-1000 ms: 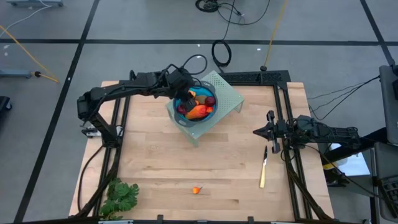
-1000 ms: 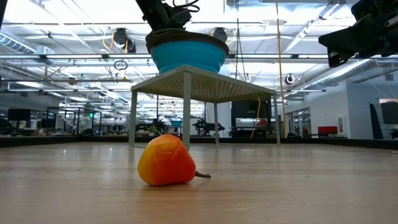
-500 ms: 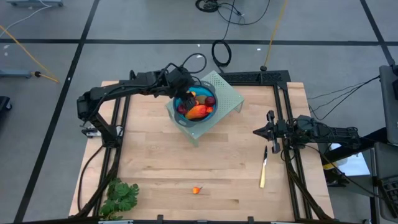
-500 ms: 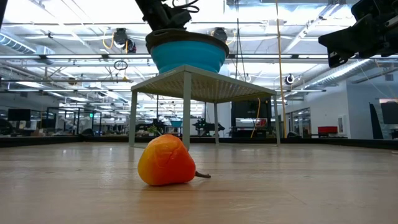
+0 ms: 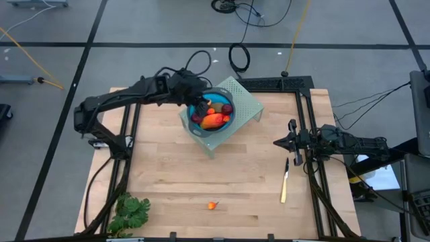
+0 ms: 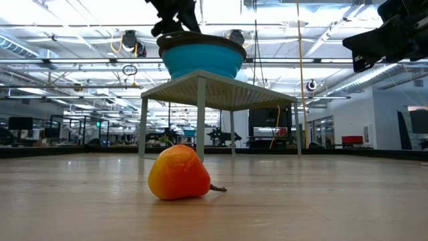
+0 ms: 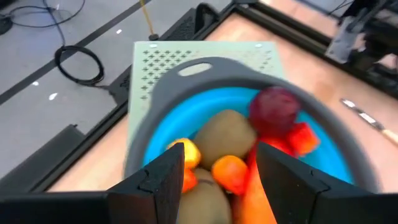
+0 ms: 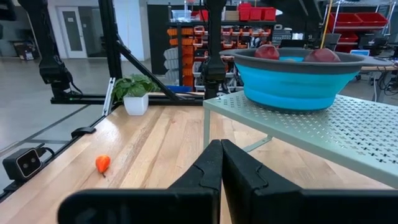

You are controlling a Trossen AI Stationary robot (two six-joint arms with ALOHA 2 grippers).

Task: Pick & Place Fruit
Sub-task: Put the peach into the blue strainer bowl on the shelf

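Fruit [image 5: 213, 115] fills the blue bowl [image 5: 195, 126] on the pale green stand [image 5: 247, 102], just below and ahead of the left tool [image 7: 217, 168], whose fingers are spread and empty; the long orange-red piece [image 5: 213, 121] lies flat, its long axis across the bowl. One small orange piece [image 5: 212, 205] sits alone on the worktop [image 5: 201, 175], stem pointing sideways. The right tool [image 8: 219, 163] waits well apart, fingers pressed together.

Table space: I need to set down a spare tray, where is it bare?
Bare wood lies between the stand, the knife and the small orange fruit. It is crowded at the bowl, where the left end effector hovers.
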